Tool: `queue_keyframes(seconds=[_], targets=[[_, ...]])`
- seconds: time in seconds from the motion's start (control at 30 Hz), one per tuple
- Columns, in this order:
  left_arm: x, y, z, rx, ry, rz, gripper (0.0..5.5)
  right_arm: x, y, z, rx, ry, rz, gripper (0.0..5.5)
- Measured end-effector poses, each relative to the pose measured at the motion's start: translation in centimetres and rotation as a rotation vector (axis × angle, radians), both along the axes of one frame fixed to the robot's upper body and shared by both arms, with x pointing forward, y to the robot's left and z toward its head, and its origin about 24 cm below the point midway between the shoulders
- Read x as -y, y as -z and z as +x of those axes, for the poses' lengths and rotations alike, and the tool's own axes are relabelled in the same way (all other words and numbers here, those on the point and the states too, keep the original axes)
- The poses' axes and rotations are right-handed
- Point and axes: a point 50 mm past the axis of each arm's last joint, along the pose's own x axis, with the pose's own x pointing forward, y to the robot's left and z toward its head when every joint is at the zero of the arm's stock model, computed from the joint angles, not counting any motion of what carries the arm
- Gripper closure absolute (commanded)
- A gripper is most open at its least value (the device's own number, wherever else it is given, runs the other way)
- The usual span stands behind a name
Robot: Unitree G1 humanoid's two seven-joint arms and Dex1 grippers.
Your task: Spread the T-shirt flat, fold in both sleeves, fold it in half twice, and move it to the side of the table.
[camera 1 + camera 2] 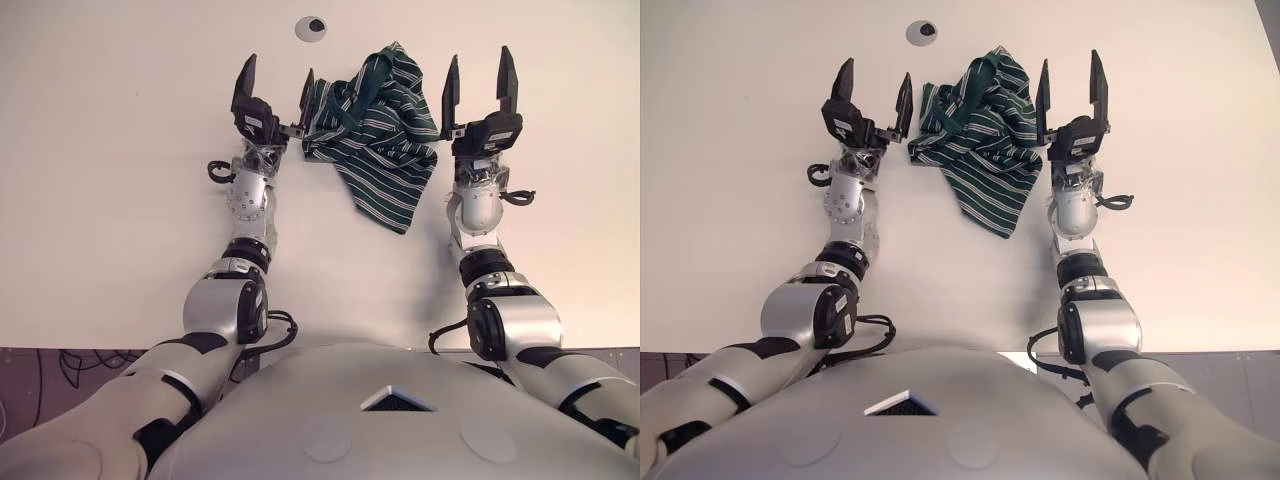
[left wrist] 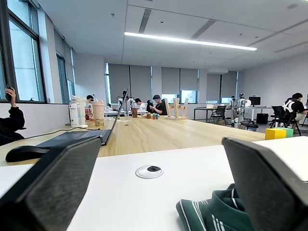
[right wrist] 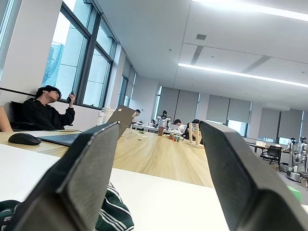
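Note:
A dark green T-shirt (image 1: 375,135) with thin white stripes lies crumpled in a heap on the white table (image 1: 120,200), one corner pointing back toward me. My left gripper (image 1: 274,85) is open just left of the heap, its inner finger close to the cloth edge. On the heap's right side my right gripper (image 1: 479,77) is open too, with nothing between its fingers. The left wrist view has a bit of the shirt (image 2: 211,214) beside one finger (image 2: 269,183). In the right wrist view the striped cloth (image 3: 113,214) peeks out behind a finger (image 3: 84,178).
A round cable grommet (image 1: 311,28) sits in the table just beyond the shirt. Bare white tabletop stretches to both sides and in front. A wooden table (image 2: 159,132) with a laptop (image 2: 82,137) stands beyond the far edge.

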Motion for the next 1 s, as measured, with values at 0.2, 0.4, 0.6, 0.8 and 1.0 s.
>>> queue_keyframes(seconds=[0.2,0.4,0.6,0.8,1.0], targets=[[0.1,-0.1,-0.2,0.022,-0.025,0.013,0.93,-0.1,-0.1,-0.1,0.011,-0.005,0.000,2.48],[0.1,-0.1,-0.4,0.030,-0.021,0.018,0.93,-0.1,-0.2,-0.4,0.023,-0.009,-0.001,2.48],[0.2,-0.1,-0.6,0.035,-0.008,0.024,0.93,-0.1,-0.3,-0.6,0.033,-0.010,-0.001,2.48],[0.2,-0.1,-0.7,0.040,0.004,0.025,0.93,-0.1,-0.3,-0.7,0.038,-0.011,-0.001,2.48],[-0.6,-0.2,-2.1,0.043,0.231,0.025,0.93,-0.2,-0.4,-0.7,0.038,-0.023,-0.006,2.48]])
